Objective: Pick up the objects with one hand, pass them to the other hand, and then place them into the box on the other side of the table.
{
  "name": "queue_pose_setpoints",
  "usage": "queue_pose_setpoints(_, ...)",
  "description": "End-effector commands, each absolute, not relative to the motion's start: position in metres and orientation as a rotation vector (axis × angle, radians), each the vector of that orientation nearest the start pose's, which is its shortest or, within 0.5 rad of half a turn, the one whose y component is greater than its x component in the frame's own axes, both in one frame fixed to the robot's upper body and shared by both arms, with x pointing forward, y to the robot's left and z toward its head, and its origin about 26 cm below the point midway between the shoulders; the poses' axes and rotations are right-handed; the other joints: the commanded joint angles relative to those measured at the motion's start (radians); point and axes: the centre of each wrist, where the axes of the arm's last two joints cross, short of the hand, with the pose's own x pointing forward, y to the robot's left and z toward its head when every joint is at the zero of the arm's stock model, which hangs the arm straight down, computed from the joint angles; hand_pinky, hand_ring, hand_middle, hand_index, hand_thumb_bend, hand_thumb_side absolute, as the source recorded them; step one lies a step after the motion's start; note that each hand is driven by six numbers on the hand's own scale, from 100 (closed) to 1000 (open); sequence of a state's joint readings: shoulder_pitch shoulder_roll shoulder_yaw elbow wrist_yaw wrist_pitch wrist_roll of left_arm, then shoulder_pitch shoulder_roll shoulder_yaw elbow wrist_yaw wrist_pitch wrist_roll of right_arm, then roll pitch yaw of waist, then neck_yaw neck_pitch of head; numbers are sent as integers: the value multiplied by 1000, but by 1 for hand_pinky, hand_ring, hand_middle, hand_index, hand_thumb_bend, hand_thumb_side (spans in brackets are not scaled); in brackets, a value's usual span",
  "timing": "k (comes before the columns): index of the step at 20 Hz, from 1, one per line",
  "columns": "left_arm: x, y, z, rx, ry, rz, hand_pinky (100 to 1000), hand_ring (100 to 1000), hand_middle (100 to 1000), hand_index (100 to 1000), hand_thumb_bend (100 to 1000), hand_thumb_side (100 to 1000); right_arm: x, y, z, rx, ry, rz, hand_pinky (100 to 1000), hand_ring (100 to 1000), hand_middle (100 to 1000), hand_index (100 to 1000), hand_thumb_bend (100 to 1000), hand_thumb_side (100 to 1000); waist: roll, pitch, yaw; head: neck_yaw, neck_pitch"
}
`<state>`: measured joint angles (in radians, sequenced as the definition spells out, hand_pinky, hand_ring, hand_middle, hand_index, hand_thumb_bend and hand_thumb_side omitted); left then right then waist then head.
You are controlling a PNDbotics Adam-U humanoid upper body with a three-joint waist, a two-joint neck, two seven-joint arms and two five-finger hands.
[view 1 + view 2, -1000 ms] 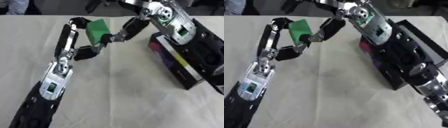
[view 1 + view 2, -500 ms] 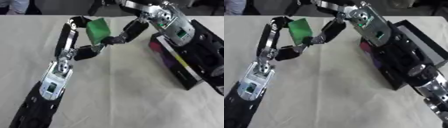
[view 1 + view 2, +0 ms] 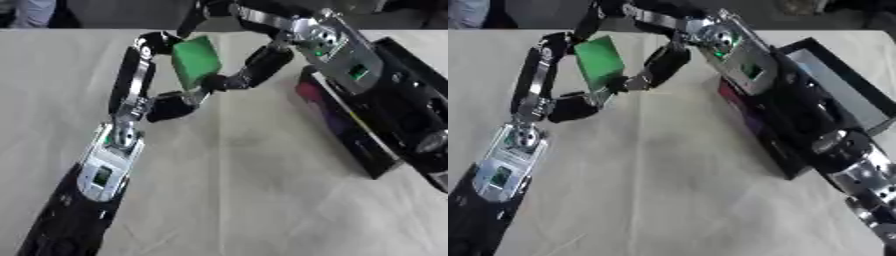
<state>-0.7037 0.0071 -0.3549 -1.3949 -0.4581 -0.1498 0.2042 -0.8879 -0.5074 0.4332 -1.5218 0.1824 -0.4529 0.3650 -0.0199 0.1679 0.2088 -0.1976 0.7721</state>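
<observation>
A green cube-shaped block (image 3: 196, 62) is held up above the table, tilted. My left hand (image 3: 166, 107) reaches up from the lower left. Its long fingers (image 3: 140, 65) run up the block's left side to its top corner, and its thumb sits under the lower edge. My right hand (image 3: 258, 67) comes in from the upper right, and its thumb touches the block's lower right corner, its fingers still open above the block. Both hands are on the block. The black box (image 3: 833, 90) stands open at the right side, partly hidden behind my right forearm.
The box shows a colourful side wall (image 3: 328, 112) facing the table's middle. My right forearm (image 3: 337, 55) lies over the box's near end. The beige tablecloth (image 3: 254, 200) spreads out in front. People stand beyond the far edge.
The right hand has come down a little, its upper fingers nearing the block's top. The green block and the left hand keep nearly the same places, and the right hand's thumb is still at the block's lower corner.
</observation>
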Motion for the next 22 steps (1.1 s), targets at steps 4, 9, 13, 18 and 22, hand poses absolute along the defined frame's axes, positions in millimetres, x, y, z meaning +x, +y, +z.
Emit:
queue_pose_setpoints(4,380,61,165,131,-2369,-702,727,617,468,425,150,184,399,-176,265,151,2725,-2015,881,774,684,792,355,100,3,1,2,-4,-2)
queue_pose_setpoints(9,380,61,164,124,-2374,-707,728,620,468,425,152,183,400,-177,263,158,2729,-2024,878,767,644,771,319,100,4,3,3,-4,-2)
queue_pose_setpoints(13,380,61,163,125,-2373,-709,728,620,468,427,153,183,400,-178,262,148,2740,-2020,875,751,584,734,286,100,4,4,3,-4,-2)
queue_pose_setpoints(18,380,61,163,128,-2375,-712,728,621,469,438,163,185,399,-177,261,99,2753,-2034,855,683,465,633,123,100,4,3,3,-3,-2)
queue_pose_setpoints(22,380,60,163,135,-2374,-716,731,626,479,491,344,184,397,-177,263,67,2749,-2044,839,640,399,600,125,100,4,2,2,-4,-2)
